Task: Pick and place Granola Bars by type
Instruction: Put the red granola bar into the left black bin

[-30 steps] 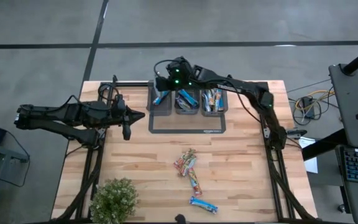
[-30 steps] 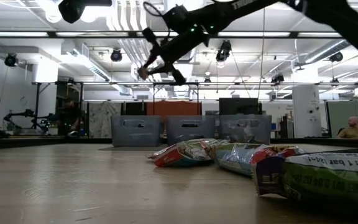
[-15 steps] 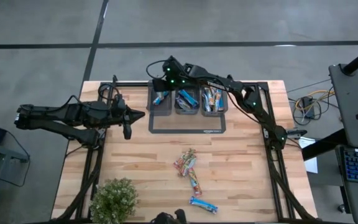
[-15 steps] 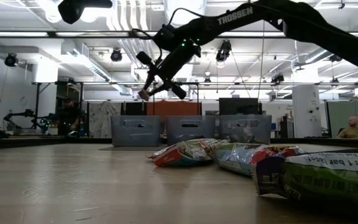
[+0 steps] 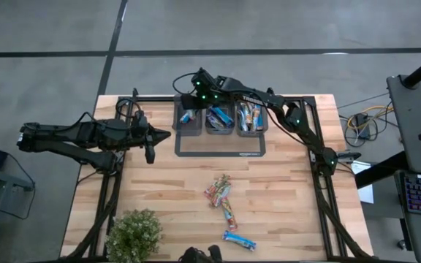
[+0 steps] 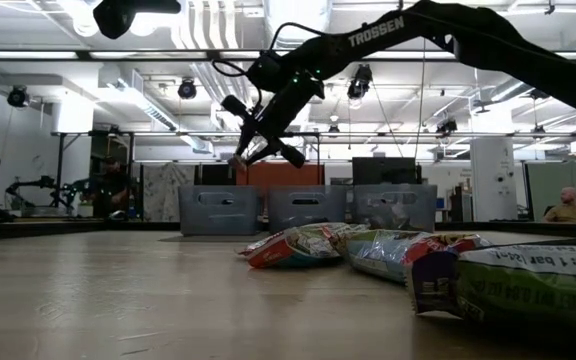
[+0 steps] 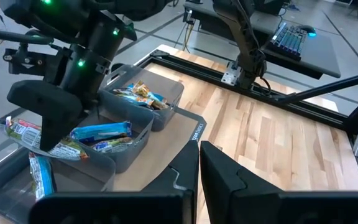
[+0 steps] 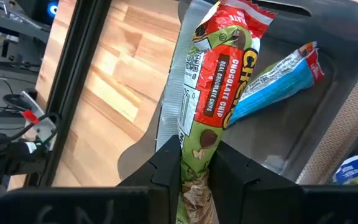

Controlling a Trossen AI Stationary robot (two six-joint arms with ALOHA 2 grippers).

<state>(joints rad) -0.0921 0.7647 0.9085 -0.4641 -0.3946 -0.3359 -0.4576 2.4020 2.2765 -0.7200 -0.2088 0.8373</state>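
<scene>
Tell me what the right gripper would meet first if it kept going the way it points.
Probably the blue-wrapped bar in the grey plastic bin; the right gripper, holding a red-and-green bar, points into it.

Foreground granola bar [image 6: 543, 285] cropped by frame edge

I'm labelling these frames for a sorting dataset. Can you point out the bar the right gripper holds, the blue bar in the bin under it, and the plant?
Held bar [image 8: 219, 81], right wrist view: its red front panel.
Blue bar [image 8: 272, 87], right wrist view: mid wrapper.
Plant [image 5: 134, 234], high view: centre of the foliage.
</scene>
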